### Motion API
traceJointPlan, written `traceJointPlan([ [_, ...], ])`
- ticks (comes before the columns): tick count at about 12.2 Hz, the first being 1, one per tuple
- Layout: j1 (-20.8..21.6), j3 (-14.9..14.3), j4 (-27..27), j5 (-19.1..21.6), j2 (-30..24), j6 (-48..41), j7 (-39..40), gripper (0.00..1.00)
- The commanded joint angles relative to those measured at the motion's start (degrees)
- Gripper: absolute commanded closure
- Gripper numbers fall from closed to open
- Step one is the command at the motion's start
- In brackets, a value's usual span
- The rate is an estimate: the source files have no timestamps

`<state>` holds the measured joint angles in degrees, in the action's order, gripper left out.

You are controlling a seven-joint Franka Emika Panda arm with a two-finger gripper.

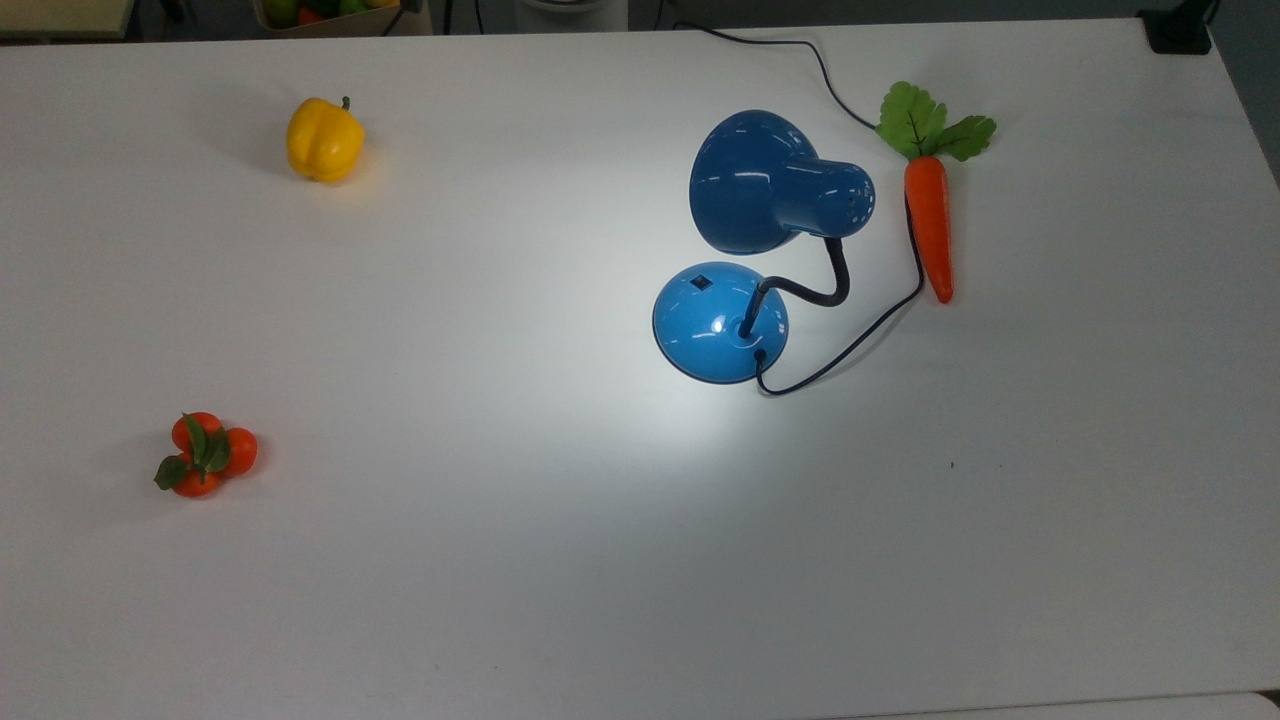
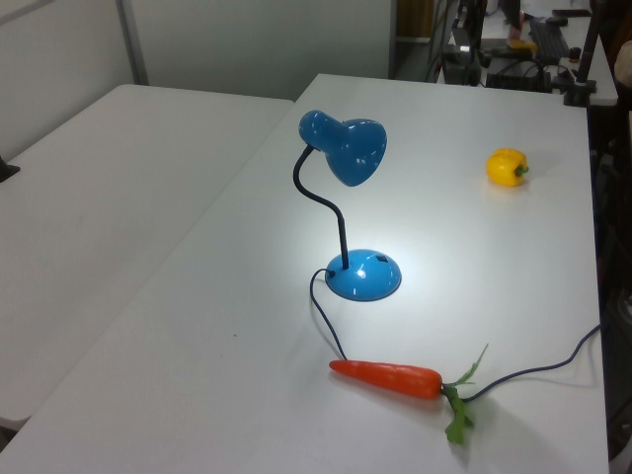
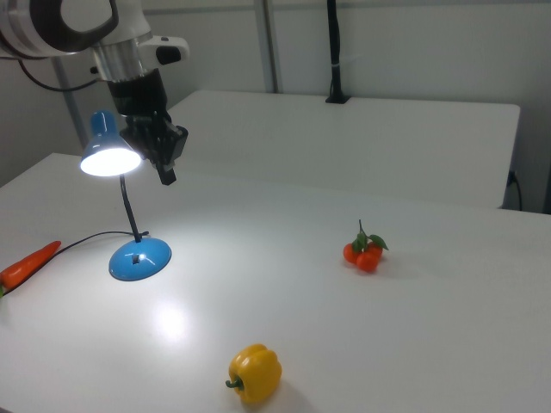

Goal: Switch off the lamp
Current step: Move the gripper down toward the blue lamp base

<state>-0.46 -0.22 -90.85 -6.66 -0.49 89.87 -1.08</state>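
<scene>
In the right view the gripper (image 3: 166, 163) hangs dark beside the lit shade of the lamp (image 3: 110, 155); whether its fingers are apart or closed cannot be told; the arm (image 3: 77, 26) above it is cut off by the picture's top and left edges. The carrot (image 3: 26, 263) is cut by the right view's left edge. In the top view the cord (image 1: 800, 50) runs off past the surface (image 1: 500, 560) at the top edge; a container of produce (image 1: 330, 12) is cropped there. In the left view the cord (image 2: 553, 367) leaves at the right edge.
</scene>
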Motion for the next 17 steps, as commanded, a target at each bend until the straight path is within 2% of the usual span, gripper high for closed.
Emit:
traceJointPlan([
  [1,2.4,0.9,-4.2,0.1,0.1,4.4,1.3,1.00],
  [4,7.4,0.9,-12.1,0.2,0.1,14.0,1.5,1.00],
  [5,7.8,0.9,-14.1,0.2,0.2,16.8,2.8,1.00],
  [9,10.0,1.1,-18.7,1.6,1.6,22.3,11.7,1.00],
  [11,10.7,1.0,-21.7,2.9,2.8,28.0,15.7,1.00],
  [15,12.8,1.2,-25.4,2.9,5.5,37.1,16.5,1.00],
  [17,12.9,2.4,-26.5,2.9,7.3,41.8,16.5,1.00],
])
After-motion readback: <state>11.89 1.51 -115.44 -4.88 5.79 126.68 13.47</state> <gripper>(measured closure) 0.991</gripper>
